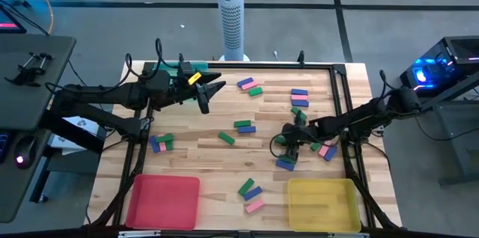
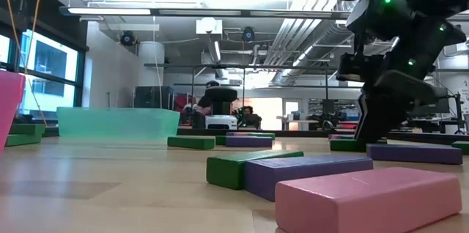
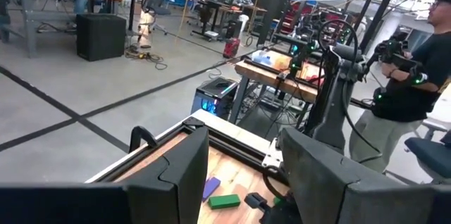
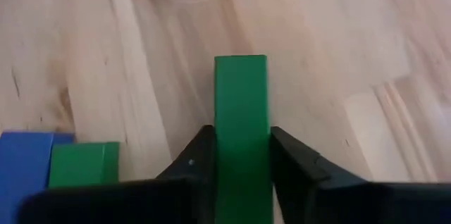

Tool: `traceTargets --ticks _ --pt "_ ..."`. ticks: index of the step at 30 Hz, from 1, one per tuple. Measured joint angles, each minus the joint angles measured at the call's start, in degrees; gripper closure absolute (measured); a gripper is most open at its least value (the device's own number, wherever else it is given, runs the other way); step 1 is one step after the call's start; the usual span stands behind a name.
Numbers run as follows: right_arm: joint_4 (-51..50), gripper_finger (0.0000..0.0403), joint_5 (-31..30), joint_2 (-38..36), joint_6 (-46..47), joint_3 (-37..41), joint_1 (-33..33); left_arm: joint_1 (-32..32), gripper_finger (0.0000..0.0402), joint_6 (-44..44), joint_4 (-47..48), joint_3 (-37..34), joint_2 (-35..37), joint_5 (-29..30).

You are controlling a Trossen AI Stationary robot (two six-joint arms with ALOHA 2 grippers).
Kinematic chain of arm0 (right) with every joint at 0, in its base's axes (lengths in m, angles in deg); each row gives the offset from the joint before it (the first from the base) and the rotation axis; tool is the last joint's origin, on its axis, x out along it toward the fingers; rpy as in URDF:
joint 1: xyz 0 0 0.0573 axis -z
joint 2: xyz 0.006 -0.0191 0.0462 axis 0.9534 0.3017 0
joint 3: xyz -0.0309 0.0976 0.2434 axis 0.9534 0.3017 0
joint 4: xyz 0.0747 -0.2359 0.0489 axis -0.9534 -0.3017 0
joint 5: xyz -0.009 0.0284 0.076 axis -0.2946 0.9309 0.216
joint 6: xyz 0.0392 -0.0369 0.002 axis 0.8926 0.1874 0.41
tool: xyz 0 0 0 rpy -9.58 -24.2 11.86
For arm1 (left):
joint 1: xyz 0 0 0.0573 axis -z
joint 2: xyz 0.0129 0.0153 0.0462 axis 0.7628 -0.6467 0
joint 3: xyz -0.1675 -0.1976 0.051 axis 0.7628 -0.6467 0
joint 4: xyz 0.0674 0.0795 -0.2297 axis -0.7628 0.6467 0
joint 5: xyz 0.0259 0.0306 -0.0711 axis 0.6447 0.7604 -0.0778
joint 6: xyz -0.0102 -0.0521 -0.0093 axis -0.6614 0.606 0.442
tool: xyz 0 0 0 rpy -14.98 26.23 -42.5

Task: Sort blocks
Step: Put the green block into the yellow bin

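Pink, blue and green blocks [image 1: 247, 126] lie scattered flat on the wooden table. My right gripper [image 1: 289, 145] points down among a cluster at the table's right side and is shut on a green block [image 4: 241, 104]. Beside it lie a blue block [image 4: 25, 164] and another green one [image 4: 81, 162]. My left gripper [image 1: 209, 92] hovers open and empty above the far left of the table, near the teal tray [image 1: 168, 67]. Its fingers [image 3: 180, 175] stand partly open, pointing toward the table's right side. My right gripper pinches the green block between its two fingers [image 4: 199, 159], one on each long side [image 4: 220, 122], near one end. The fingers come from above, pointing down, and lie along the block. Its other end sticks out ahead of the fingertips. The block still rests on the table.
A red tray [image 1: 163, 200] and a yellow tray [image 1: 323, 204] sit at the near edge. A black rail frames the table [image 1: 340, 96]. Near the low camera lie pink [image 2: 366, 196], blue [image 2: 308, 171] and green [image 2: 242, 167] blocks. A person [image 3: 416, 90] stands beyond the right edge.
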Motion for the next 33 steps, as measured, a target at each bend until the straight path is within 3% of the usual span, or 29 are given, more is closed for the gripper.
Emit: traceTargets --ticks 5,8,11,17,25,33 --pt "-11.87 0.0339 -0.38 -6.06 5.12 -4.91 -0.9 0.02 0.0234 0.02 0.04 0.0 -0.02 -0.04" --pt "-18.99 0.0339 -3.42 -10.39 8.77 -13.32 -3.65 0.04 0.0234 0.07 -0.11 -0.02 -0.02 -0.06" --pt "-28.65 0.0339 -4.49 -12.17 10.46 -20.8 -8.23 0.13 0.0234 0.37 -0.35 -0.02 -0.02 -1.19" --pt "-34.7 0.0339 -3.56 -12.29 11.85 -33.03 -20.99 0.13 0.0234 -0.18 -0.09 -0.02 -0.02 -3.81" --pt "-37.02 0.0339 -0.65 -10.84 34.55 -33.27 -40.14 0.13 0.0234 -3.82 0.02 -0.02 -0.02 -5.12" --pt "-32.05 0.0339 6.25 -0.33 38.43 -33.31 -48.5 0.13 0.0234 -6.08 0.06 -0.02 -0.02 -5.14"
